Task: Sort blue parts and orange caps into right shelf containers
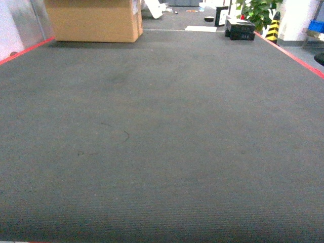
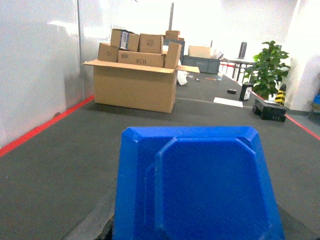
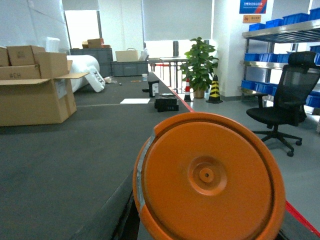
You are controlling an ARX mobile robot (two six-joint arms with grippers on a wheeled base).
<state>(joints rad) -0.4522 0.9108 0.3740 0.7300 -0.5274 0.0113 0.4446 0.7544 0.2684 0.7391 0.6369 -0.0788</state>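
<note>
Parts carried at both wrists, and the dark carpet [image 1: 162,152] ahead lying bare.

Nearest the left wrist camera sits a blue part [image 2: 197,185], a moulded octagonal plastic piece with a raised centre panel, filling the lower frame; nearest the right wrist camera an orange cap [image 3: 207,180], a glossy round disc with a rim ridge and small centre boss. Both look rigid, light and slick, so I judge the rim edges the safest place to pinch. Each gripper is clamped on its piece. Farther off stands an open cardboard box [image 2: 134,85], then a potted plant [image 3: 200,62], and at the far right a shelf with blue containers [image 3: 287,21], well apart.
</note>
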